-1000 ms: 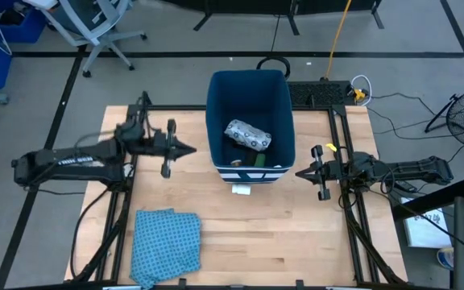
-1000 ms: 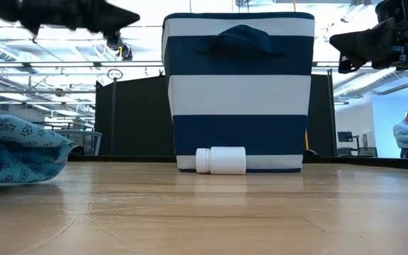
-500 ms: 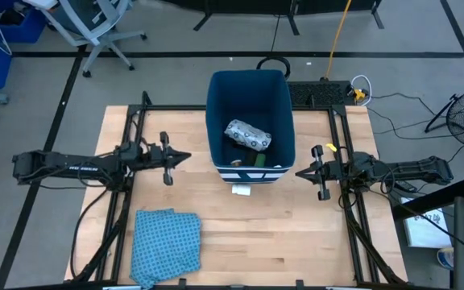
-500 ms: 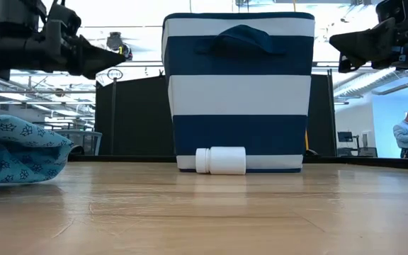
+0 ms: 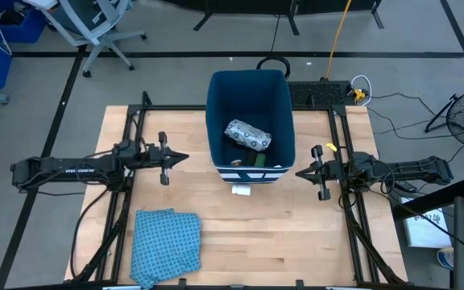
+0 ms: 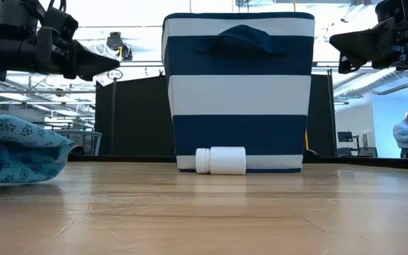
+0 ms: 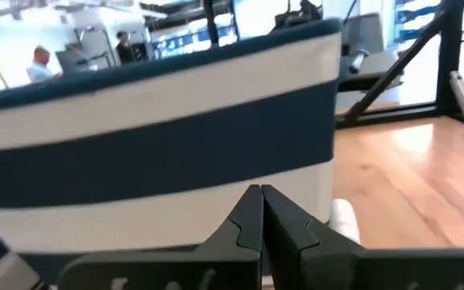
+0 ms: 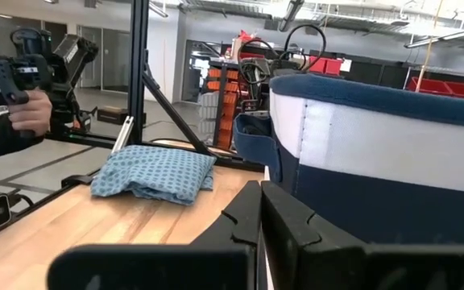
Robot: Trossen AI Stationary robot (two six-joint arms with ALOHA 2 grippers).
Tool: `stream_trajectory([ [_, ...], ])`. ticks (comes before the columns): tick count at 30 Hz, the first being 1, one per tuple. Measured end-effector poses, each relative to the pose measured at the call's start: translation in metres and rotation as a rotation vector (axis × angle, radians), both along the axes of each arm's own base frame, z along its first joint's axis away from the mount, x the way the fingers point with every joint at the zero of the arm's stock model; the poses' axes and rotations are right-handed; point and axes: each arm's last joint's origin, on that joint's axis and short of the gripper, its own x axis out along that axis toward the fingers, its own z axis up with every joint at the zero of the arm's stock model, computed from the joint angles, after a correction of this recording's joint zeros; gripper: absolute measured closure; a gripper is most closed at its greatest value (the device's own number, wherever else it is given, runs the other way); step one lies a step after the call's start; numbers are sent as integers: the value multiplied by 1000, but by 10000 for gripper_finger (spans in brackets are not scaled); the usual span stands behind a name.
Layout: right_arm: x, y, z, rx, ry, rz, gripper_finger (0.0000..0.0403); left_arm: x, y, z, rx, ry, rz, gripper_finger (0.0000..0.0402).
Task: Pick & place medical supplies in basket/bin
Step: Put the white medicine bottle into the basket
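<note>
Since the earlier frames the left arm had drawn back and straightened, so the left gripper point(image 5: 185, 157) sat further from the bin than before; the right arm and everything on the table kept their places.

Going left to right: the blue star-patterned cloth point(image 5: 166, 243) lay crumpled at the near left of the wooden table point(image 5: 296, 234), no part of the job. The left gripper hung above the boards well left of the bin, jaws clenched on nothing. The blue-and-white striped bin point(image 5: 248, 80) stood at the table's middle, far side, with a white grey-printed pouch point(image 5: 248, 135) and a dark green piece point(image 5: 260, 161) already inside. A small white bottle point(image 6: 221, 160) lay on its side on the table, touching or just beside the bin's near wall — seemingly the one supply still out. The right gripper point(image 5: 300, 172) hovered just right of the bin, jaws likewise clenched and empty.

By my reading the task was near its end: most items were binned, one pick remaining. The next move would call for one gripper to open, descend to the bottle close against the bin wall, and grasp it without nudging the soft side.

No brand or label could be read — faint lettering on the left arm was too small to make out.
</note>
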Motion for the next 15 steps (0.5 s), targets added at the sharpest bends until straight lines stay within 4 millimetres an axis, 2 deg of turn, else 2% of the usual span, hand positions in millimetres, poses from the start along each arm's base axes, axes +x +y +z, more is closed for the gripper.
stream_trajectory([
  [6, 0, 0, 0, 53, 6, 7, 399, -6, -5, 9, 70, -112, -113, 400],
  [11, 0, 0, 1, 74, 1, 10, 399, -20, -7, 5, 93, -183, -94, 401],
  [15, 0, 0, 1, 74, 1, 10, 399, -28, -4, 2, 61, -171, -55, 401],
])
